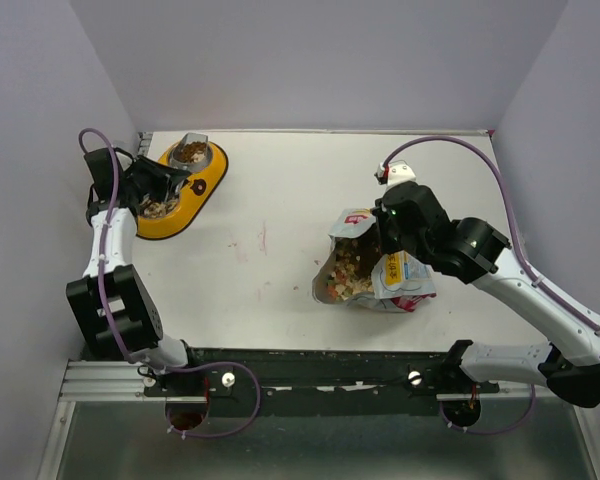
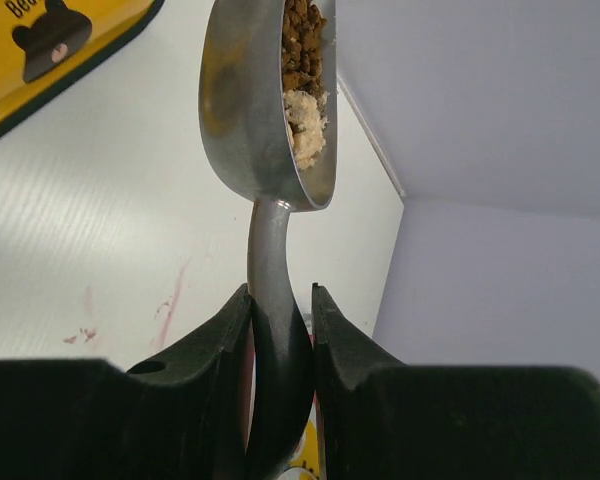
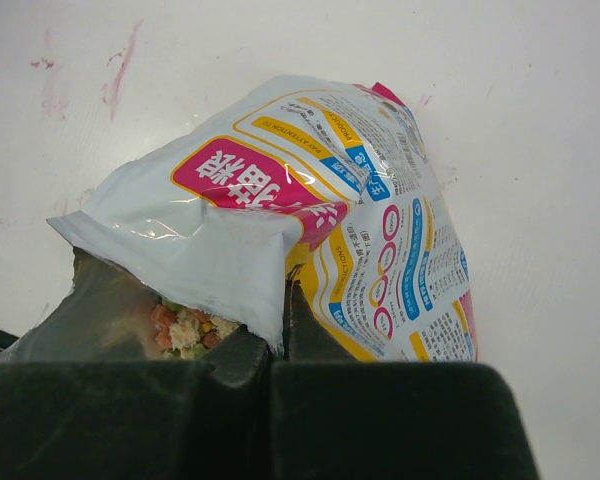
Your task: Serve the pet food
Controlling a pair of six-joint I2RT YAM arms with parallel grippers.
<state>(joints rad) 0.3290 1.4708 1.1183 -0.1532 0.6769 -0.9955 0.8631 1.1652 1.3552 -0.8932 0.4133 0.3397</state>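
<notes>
The left end effector [image 2: 280, 310] clamps the curved handle of the smooth steel scoop [image 2: 265, 110]. Its rounded cup, heaped with dry kibble [image 2: 302, 60], hangs over the glossy yellow bowl [image 1: 208, 183], not yet tipped. One bowl cup already holds some food. The right end effector [image 3: 280, 325], closed, pinches the open mouth of the crinkly pouch [image 3: 320, 200], which lies on the white worktop [image 1: 280, 180].

Bright, even light; mild glare on the pouch [image 3: 310, 215]; foregrounds seem blurred.
</notes>
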